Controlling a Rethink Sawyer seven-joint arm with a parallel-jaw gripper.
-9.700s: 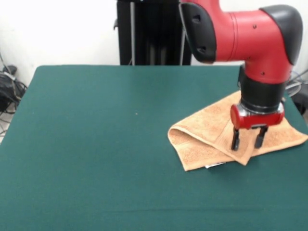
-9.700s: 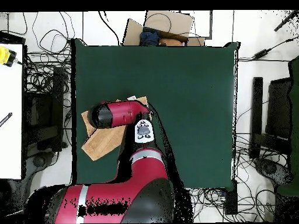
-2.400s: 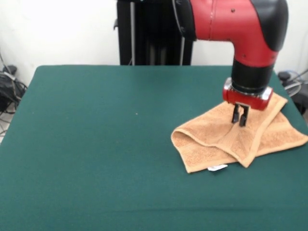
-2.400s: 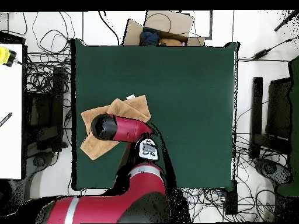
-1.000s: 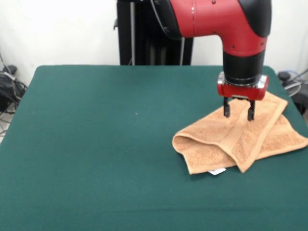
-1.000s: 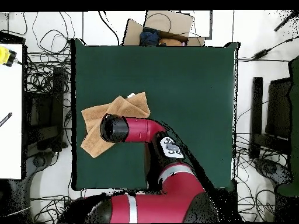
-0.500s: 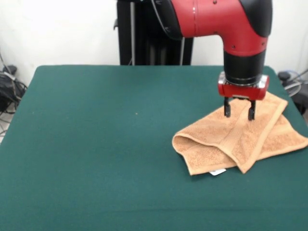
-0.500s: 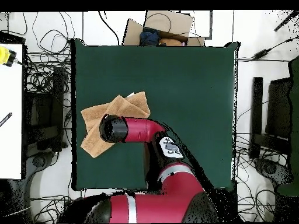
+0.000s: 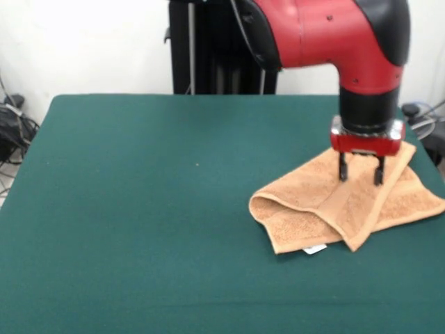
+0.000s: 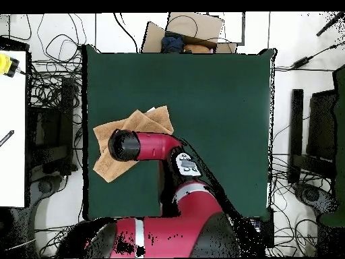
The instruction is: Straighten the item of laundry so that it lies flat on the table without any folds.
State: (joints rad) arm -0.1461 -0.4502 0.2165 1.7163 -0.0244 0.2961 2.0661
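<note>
while the tan-orange hand towel is bunched and doubled over itself at the right side of the front view, the job looks barely started: at its left end a thick rolled fold bulges up, a banded flap crosses diagonally over the layers below, and a small white tag peeks out along the lower edge. to the left of it the dark green table is bare. in the overhead view the towel sits near the left edge of the table, partly hidden under the arm. every fold is left to open out before the cloth lies flat. further right in the front view, the gripper hangs over the towel's upper right part, its two fingers spread moderately apart and holding nothing; whether the tips touch the cloth i cannot tell.
</note>
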